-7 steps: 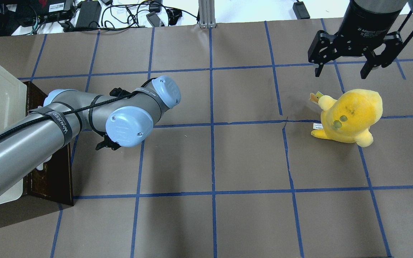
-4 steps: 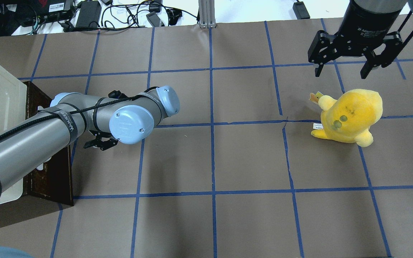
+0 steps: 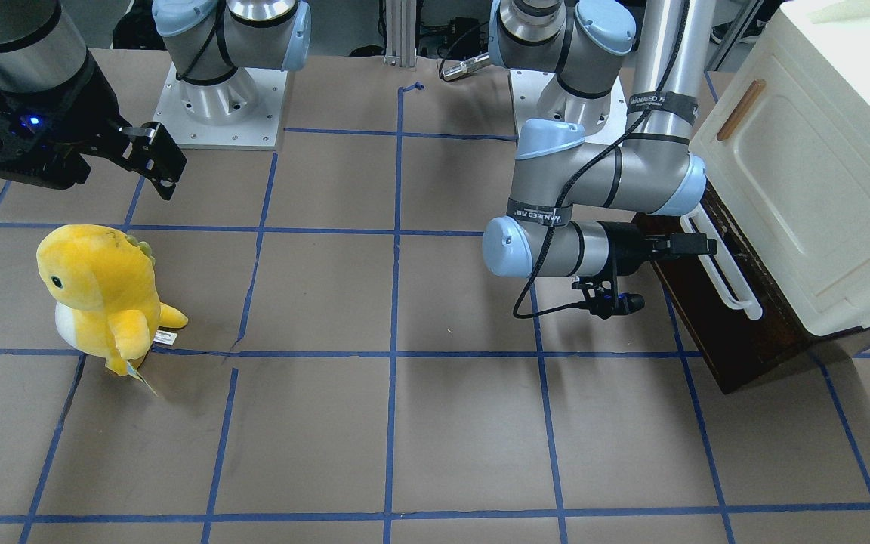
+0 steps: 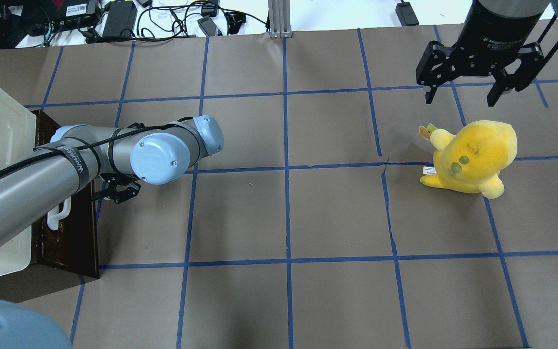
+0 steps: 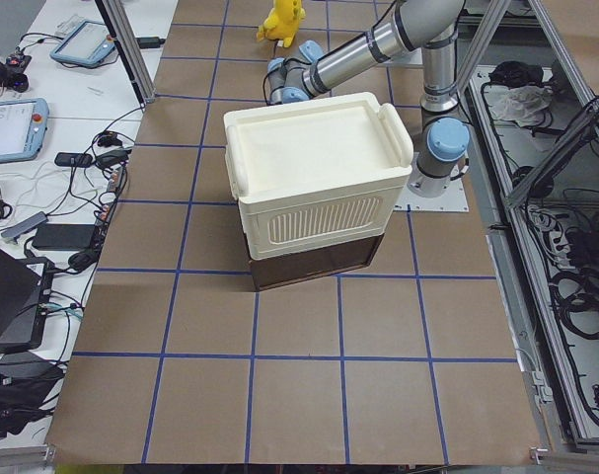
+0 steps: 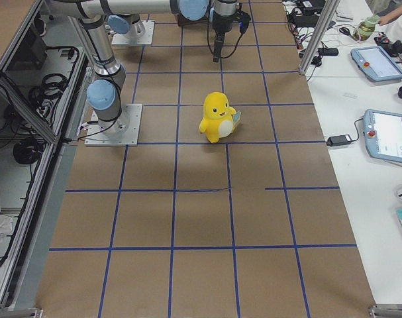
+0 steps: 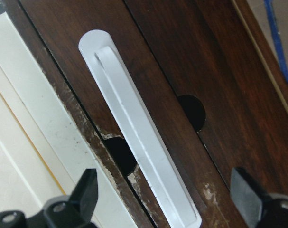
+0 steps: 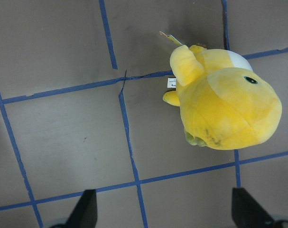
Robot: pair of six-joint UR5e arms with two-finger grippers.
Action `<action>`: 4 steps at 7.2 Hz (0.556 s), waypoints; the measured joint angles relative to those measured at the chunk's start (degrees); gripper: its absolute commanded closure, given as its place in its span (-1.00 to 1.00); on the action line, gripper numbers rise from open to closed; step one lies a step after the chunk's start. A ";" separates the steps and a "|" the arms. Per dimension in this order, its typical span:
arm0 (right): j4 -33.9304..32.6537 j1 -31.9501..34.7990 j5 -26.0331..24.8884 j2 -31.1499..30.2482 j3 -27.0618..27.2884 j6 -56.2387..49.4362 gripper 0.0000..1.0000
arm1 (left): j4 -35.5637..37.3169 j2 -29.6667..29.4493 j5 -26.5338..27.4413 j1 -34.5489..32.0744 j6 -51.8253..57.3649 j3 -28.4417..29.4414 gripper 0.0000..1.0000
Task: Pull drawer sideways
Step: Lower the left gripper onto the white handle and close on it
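Observation:
The drawer (image 3: pixel 714 340) has a dark brown wooden front and a long white bar handle (image 3: pixel 722 276), and sits under a cream cabinet (image 3: pixel 805 151). It also shows in the overhead view (image 4: pixel 66 242). My left gripper (image 3: pixel 695 244) is open and points at the drawer front, level with the handle. In the left wrist view its two fingers stand wide apart on either side of the handle (image 7: pixel 134 142), close to the wood (image 7: pixel 191 61), with nothing between the jaws gripped. My right gripper (image 4: pixel 460 94) is open and empty, far off over the table.
A yellow plush dinosaur (image 4: pixel 475 155) stands just below the right gripper and shows in the upper right of the right wrist view (image 8: pixel 224 109). The cabinet has a recessed top with a slot in its rim. Cables and power bricks (image 4: pixel 119 19) lie beyond the table's far edge.
My left arm has swung toward the drawer, bringing its gripper from open table up to the handle. The right arm and the plush have not moved.

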 measured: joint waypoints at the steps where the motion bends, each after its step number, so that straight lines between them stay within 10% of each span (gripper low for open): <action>1: 0.00 0.01 0.00 0.00 0.00 0.00 -1.00 | -0.12 -0.03 0.51 0.58 0.00 -0.01 -0.82; 4: 0.01 0.02 0.00 0.00 0.00 0.00 -1.00 | -0.24 -0.11 0.96 1.64 -0.84 -0.02 -0.82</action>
